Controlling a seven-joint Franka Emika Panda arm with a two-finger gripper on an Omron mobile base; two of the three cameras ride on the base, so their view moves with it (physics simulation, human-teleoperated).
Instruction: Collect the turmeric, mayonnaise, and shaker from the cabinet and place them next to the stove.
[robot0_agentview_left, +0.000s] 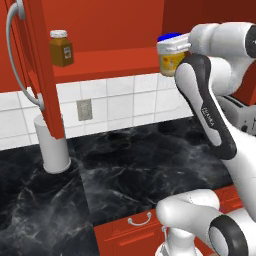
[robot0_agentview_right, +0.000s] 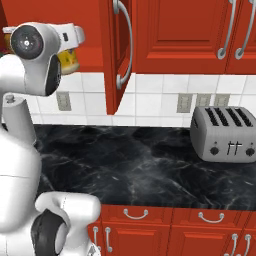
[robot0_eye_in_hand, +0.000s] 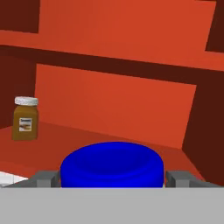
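The mayonnaise (robot0_agentview_left: 171, 57) is a cream-yellow jar with a blue lid, held in the air just in front of the right part of the red cabinet (robot0_agentview_left: 110, 25) shelf (robot0_agentview_left: 115, 62). My gripper (robot0_eye_in_hand: 111, 177) is closed on the mayonnaise, its grey fingertips (robot0_eye_in_hand: 46, 178) flanking the blue lid. In the right base view the mayonnaise (robot0_agentview_right: 70, 61) peeks out from behind my hand. The turmeric (robot0_agentview_left: 61, 48), brown with a white lid, stands at the shelf's left end and appears as the turmeric (robot0_eye_in_hand: 25, 119) in the hand view. The shaker and the stove are out of view.
The open cabinet door (robot0_agentview_left: 40, 65) with its curved silver handle (robot0_agentview_left: 15, 60) hangs left of the shelf. A white cylinder (robot0_agentview_left: 52, 147) stands on the black marble counter (robot0_agentview_left: 130, 165) below it. A steel toaster (robot0_agentview_right: 225, 132) sits on the counter to the right.
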